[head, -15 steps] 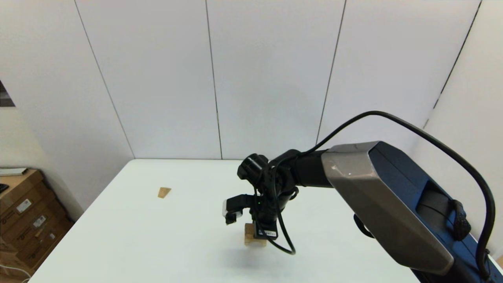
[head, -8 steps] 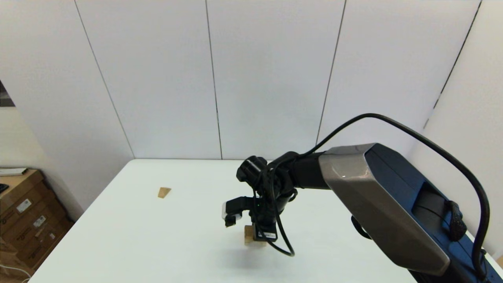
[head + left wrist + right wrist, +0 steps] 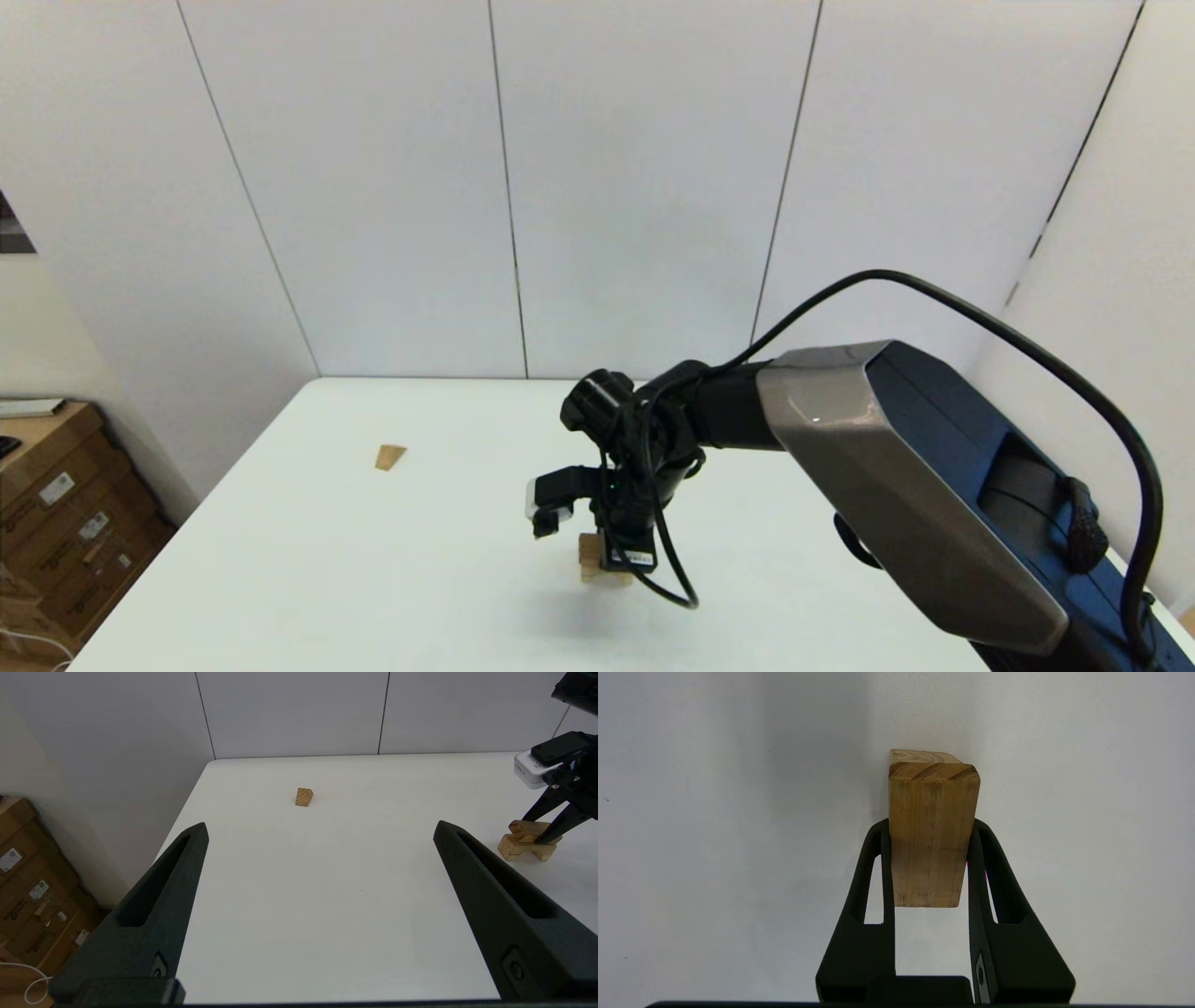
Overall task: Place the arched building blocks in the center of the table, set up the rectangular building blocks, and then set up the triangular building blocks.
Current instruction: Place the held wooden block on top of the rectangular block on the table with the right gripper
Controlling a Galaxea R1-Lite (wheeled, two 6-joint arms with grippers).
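My right gripper (image 3: 609,558) points down over the middle of the table (image 3: 373,579), shut on the rectangular block (image 3: 931,812), a thin wooden slab held by its long sides. The slab sits on top of the arched block (image 3: 518,850), whose end shows beyond it (image 3: 920,757). From the left wrist view the slab (image 3: 525,828) lies flat across the arch, hollow side down. The triangular block (image 3: 389,456) lies alone toward the far left of the table (image 3: 304,797). My left gripper (image 3: 321,825) hovers open and empty near the table's front-left, out of the head view.
Cardboard boxes (image 3: 56,523) stand on the floor beyond the table's left edge. White wall panels rise behind the far edge. The right arm's grey and blue housing (image 3: 915,485) fills the right side of the head view.
The right gripper, with the slab in it, has stayed still over the arched block. The triangular block has not moved.
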